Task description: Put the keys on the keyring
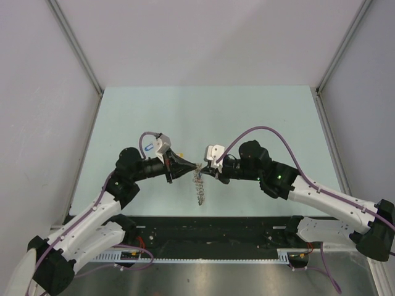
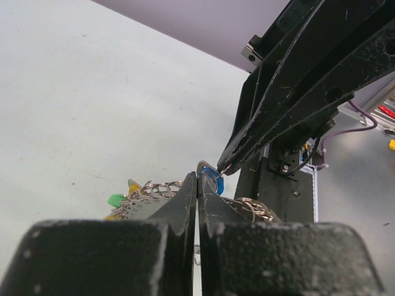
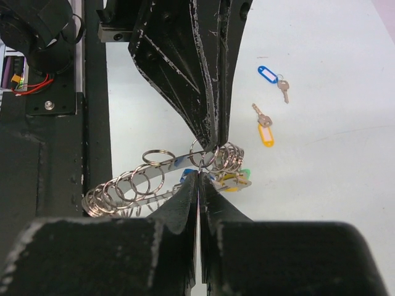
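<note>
My left gripper (image 1: 191, 165) and right gripper (image 1: 207, 168) meet tip to tip above the table. The keyring (image 1: 199, 185), a metal band strung with several small split rings, hangs below them. In the left wrist view my left gripper (image 2: 197, 179) is shut across the keyring (image 2: 154, 189). The right fingers (image 2: 265, 117) pinch a thin wire loop beside a blue-tagged key (image 2: 214, 180). In the right wrist view my right gripper (image 3: 199, 174) is shut under the keyring (image 3: 133, 182), and the left fingers (image 3: 197, 86) grip it from above. Green and yellow tags (image 3: 237, 179) hang on it.
Two loose keys lie on the pale green table (image 3: 333, 185) beyond the ring: one with a blue tag (image 3: 270, 75) and one with an orange-yellow tag (image 3: 265, 132). A black rail (image 1: 216, 228) with wiring runs along the near edge. Grey walls enclose the table.
</note>
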Robot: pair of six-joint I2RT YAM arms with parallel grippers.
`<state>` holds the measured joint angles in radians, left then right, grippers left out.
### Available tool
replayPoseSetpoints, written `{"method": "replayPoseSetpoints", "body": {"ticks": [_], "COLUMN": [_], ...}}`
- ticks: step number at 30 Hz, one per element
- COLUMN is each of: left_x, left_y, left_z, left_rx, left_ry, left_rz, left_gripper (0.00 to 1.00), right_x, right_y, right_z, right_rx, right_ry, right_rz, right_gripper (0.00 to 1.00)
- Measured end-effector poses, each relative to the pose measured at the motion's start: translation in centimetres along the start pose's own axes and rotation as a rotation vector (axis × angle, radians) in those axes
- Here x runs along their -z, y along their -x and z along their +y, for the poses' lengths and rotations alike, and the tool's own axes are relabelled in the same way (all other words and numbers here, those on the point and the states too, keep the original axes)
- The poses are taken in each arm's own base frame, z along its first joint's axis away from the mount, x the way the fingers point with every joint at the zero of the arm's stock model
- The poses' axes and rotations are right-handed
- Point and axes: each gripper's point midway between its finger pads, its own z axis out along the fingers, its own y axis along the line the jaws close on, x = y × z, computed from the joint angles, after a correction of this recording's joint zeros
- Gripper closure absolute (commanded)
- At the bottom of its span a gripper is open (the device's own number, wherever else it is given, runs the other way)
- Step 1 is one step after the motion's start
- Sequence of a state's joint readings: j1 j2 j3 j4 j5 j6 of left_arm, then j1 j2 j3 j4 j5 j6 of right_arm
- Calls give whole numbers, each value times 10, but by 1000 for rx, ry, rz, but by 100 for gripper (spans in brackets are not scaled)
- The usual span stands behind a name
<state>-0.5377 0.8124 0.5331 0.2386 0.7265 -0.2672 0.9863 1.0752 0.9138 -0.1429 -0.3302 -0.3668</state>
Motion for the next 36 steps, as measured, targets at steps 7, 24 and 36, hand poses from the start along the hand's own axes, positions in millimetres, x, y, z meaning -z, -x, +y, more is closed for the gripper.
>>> {"method": "replayPoseSetpoints", "body": {"ticks": [7, 24, 36], "left_x": [2, 5, -4], "left_y": [-4, -6, -35], "left_z": [0, -17, -26], "left_rx": [-7, -256, -228], "left_ry": [-1, -178, -277], "left_rz": [0, 160, 273], "left_gripper": [59, 41, 56], "right_x": [4, 14, 13], "right_y": [1, -15, -14], "right_z": [1, 20, 28], "right_rx": [17, 31, 45], "right_ry": [4, 95, 128], "right_rz": [0, 62, 59], "right_gripper": [100, 100, 100]}}
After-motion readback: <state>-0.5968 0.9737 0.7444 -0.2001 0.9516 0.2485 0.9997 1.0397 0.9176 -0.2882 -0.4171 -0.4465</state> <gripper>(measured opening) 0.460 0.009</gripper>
